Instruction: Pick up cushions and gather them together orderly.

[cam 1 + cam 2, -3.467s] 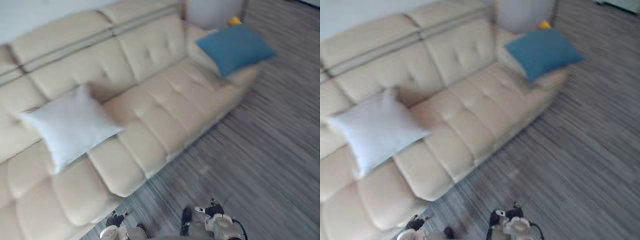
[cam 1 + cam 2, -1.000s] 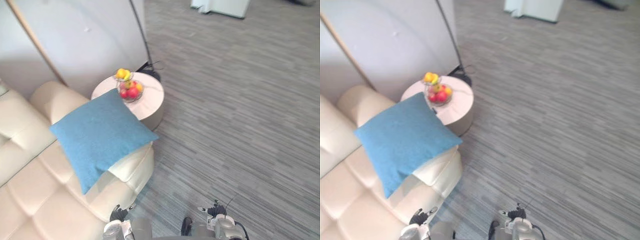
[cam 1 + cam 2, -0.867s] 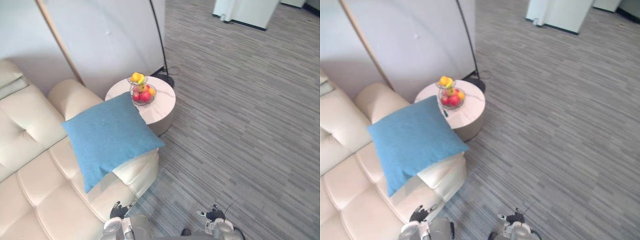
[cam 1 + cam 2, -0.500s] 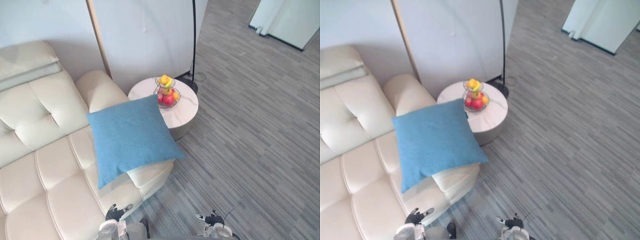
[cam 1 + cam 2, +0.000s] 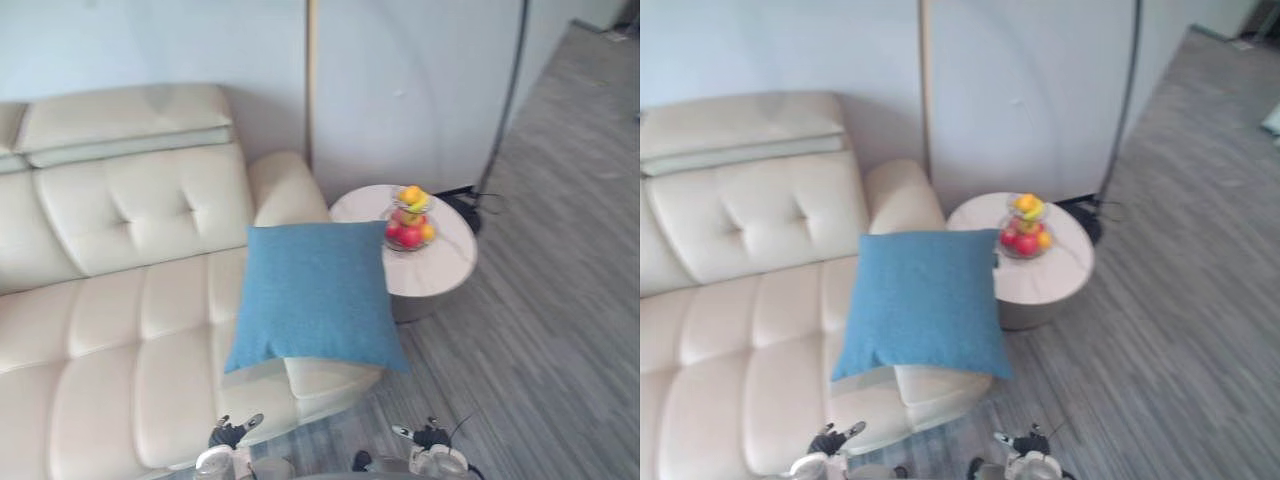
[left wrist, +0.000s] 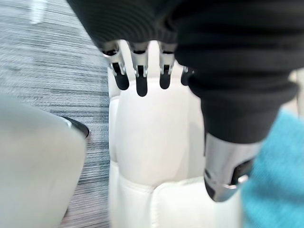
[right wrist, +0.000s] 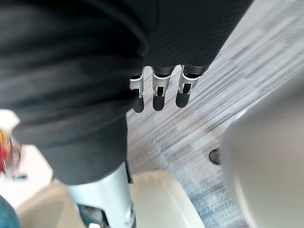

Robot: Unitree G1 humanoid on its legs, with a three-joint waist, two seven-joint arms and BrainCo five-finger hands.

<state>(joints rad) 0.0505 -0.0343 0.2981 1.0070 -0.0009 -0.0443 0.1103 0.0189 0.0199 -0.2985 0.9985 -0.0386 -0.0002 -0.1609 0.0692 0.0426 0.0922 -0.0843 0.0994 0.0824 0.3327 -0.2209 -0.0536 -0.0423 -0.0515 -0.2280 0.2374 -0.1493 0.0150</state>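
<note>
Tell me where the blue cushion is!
In the left eye view the blue cushion lies near the middle, on the right end of the cream sofa, just left of the round side table with the fruit bowl.

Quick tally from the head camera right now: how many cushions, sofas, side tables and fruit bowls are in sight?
Cushions: 1, the blue cushion
Sofas: 1, the cream sofa
Side tables: 1, the round side table
Fruit bowls: 1, the fruit bowl
Total: 4

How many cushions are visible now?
1: a blue square fabric cushion on the end of the cream leather sofa, beside the round white table. Others may be outside view.
</note>
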